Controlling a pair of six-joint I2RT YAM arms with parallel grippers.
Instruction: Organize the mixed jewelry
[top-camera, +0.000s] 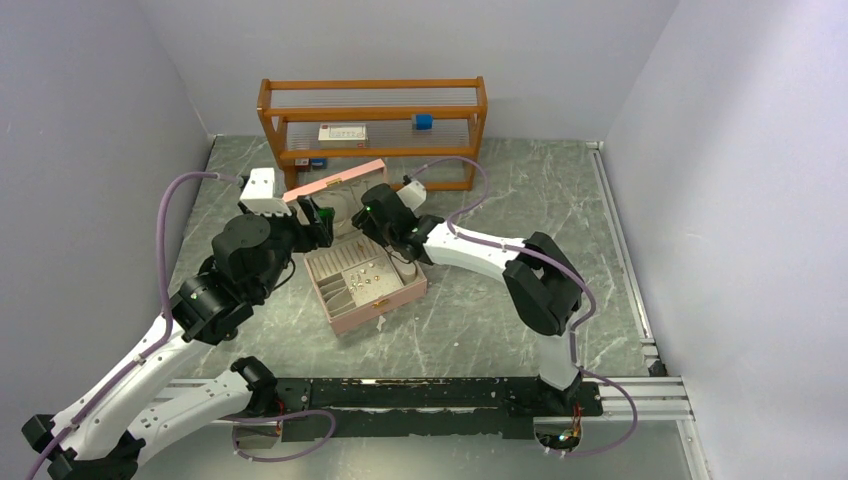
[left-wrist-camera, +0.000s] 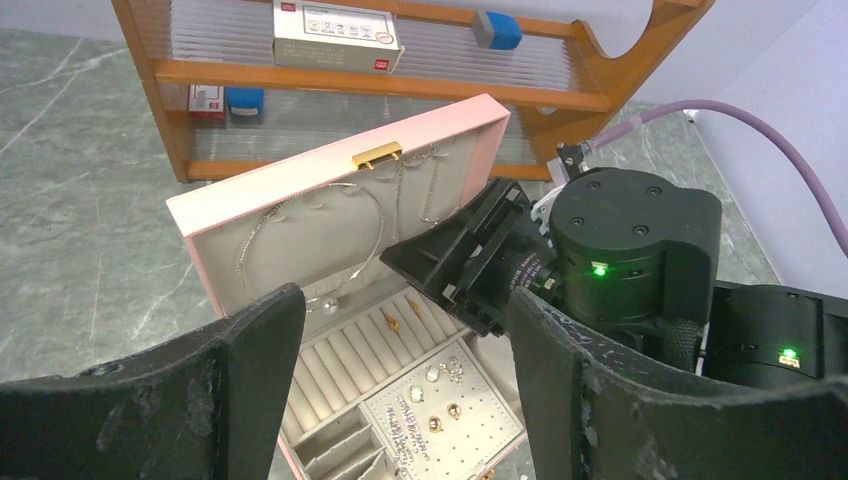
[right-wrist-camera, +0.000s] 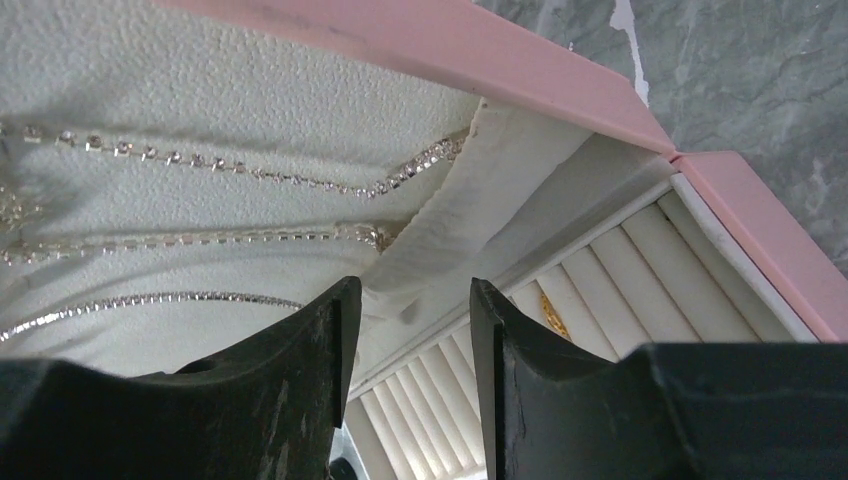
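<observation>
Pink jewelry box (top-camera: 366, 283) is sitting mid-table (top-camera: 480, 330), skewed, its long axis running near-left to far-right; its open front is facing the arms and its lid (left-wrist-camera: 300, 195) is leaning back toward the wooden shelf (top-camera: 372, 92). Sorting is looking well along: necklaces (left-wrist-camera: 352, 262) are hanging in the lid, earrings (left-wrist-camera: 437, 401) are sitting on the stud pad, and a gold ring (left-wrist-camera: 391, 322) is sitting in the rolls. No loose pieces are showing outside. Right gripper (right-wrist-camera: 408, 292) is hovering at the lid's pocket flap, jaws slightly parted, apparently pinching nothing. Left gripper (left-wrist-camera: 400, 305) is hanging above, spread wide and empty.
</observation>
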